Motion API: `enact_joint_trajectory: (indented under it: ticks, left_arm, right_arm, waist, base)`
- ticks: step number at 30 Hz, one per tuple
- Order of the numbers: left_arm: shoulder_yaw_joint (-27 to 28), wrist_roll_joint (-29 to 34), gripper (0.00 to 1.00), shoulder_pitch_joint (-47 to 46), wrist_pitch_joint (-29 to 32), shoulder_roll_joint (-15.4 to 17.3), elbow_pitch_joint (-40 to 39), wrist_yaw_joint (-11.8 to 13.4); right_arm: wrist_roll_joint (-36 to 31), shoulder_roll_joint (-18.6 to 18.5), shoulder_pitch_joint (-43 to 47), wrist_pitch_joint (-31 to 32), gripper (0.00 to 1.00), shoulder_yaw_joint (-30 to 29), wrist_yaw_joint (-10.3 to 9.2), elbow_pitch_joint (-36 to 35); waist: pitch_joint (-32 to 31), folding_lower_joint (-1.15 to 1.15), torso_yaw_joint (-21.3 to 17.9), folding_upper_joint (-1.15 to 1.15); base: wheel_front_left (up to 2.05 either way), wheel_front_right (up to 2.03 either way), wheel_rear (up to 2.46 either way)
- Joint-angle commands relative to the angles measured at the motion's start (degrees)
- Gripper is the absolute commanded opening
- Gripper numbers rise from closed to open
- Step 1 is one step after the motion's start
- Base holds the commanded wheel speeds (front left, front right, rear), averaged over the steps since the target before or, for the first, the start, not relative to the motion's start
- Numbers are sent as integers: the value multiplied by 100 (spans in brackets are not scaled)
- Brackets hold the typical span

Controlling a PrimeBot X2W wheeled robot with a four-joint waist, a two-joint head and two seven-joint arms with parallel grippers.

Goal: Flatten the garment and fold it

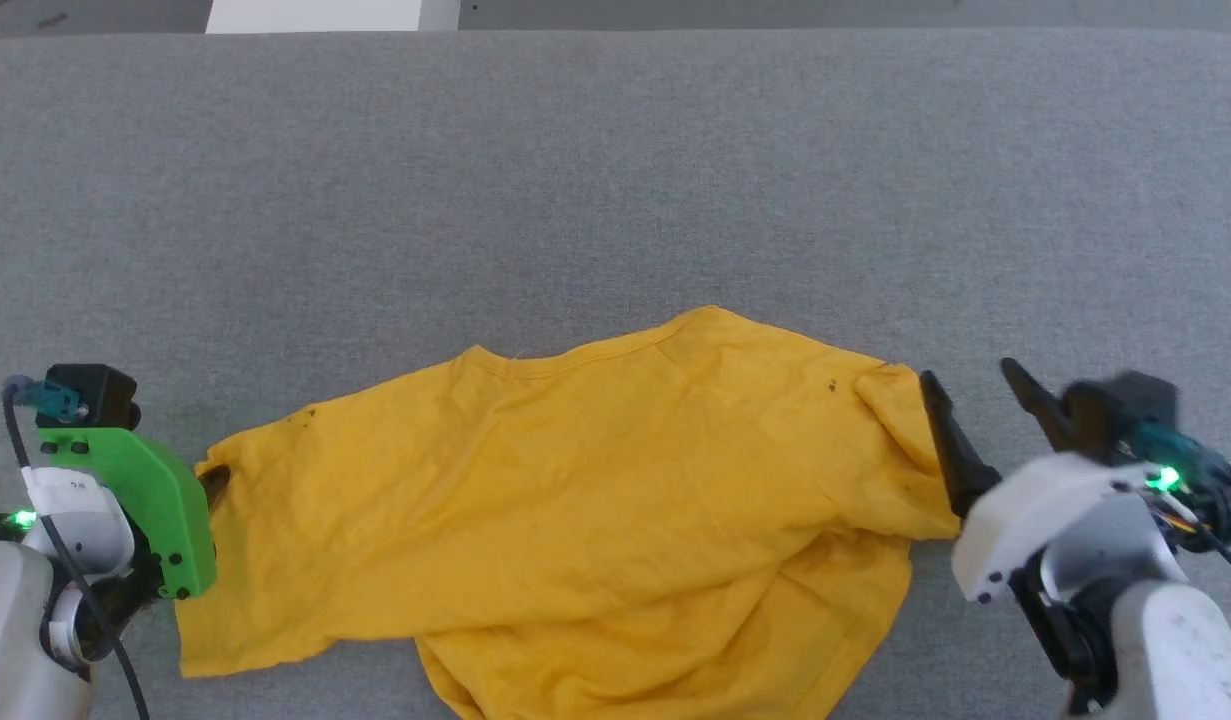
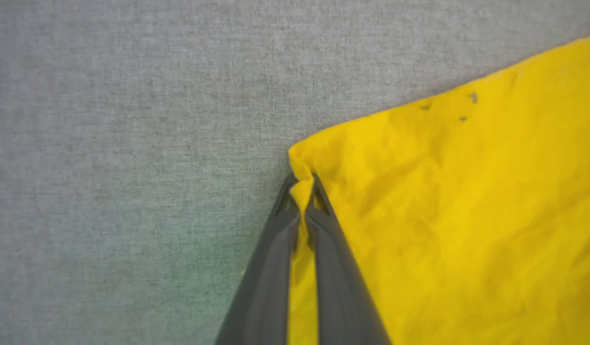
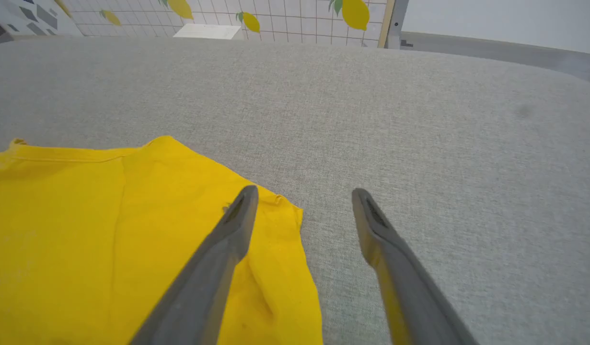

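So the left gripper [image 2: 302, 186] is pinched tight on a corner of the garment [image 1: 575, 480], cloth running off sideways toward the right gripper [image 1: 970, 385], which hangs wide open straddling the opposite edge.

Indoor room, home-like or staged; kind not settled. A broad grey woven-fabric surface [image 1: 615, 180] is seen (rounded at a far corner). Behind it a white grid-tiled wall [image 3: 299, 24] bearing yellow lemon decals [image 3: 354, 12] is noted, beside a plain pale wall [image 3: 505, 19].
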Motion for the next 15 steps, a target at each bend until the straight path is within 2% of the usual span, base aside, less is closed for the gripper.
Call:
enact_joint_trajectory:
  ticks: [1, 5, 7, 8, 13, 14, 15]
  left_arm:
    - [-152, 30, 0, 171, 58, -137, 105, -20]
    - [-174, 58, 0, 137, 13, -136, 98, -16]
    - [-190, 61, 0, 108, -10, -148, 93, -23]
    - [-237, 74, 0, 52, -38, -170, 91, -42]
    - [-298, 84, 0, -38, -89, -198, 113, -72]
    - [-314, 87, 0, -55, -93, -200, 125, -79]
    - [-328, 90, 0, -68, -94, -202, 135, -83]
  right_arm:
    - [-113, 1, -224, 284, 100, 52, -6, 153]
    - [-283, -9, -736, 1316, 100, 108, -6, 696]
    - [-337, -34, -1012, 1614, 100, 167, -6, 898]
    - [-306, -92, -1311, 2142, 100, 314, -6, 1307]
    - [-126, -176, -1575, 2969, 100, 582, -6, 1773]
    - [-95, -200, -1588, 3236, 87, 626, -6, 1881]
    - [-72, -228, -1589, 3457, 40, 677, -6, 1939]
  waist:
    - [-8, 0, 15, 0]
    - [17, 0, 62, 0]
    - [50, 0, 103, 0]
    - [102, 0, 178, 0]
    - [172, 0, 268, 0]
    - [179, 0, 283, 0]
    - [182, 0, 294, 0]
  base:
    - [0, 0, 0]
    - [0, 0, 0]
    - [0, 0, 0]
    - [0, 0, 0]
    - [0, 0, 0]
    - [0, 0, 0]
    - [0, 0, 0]
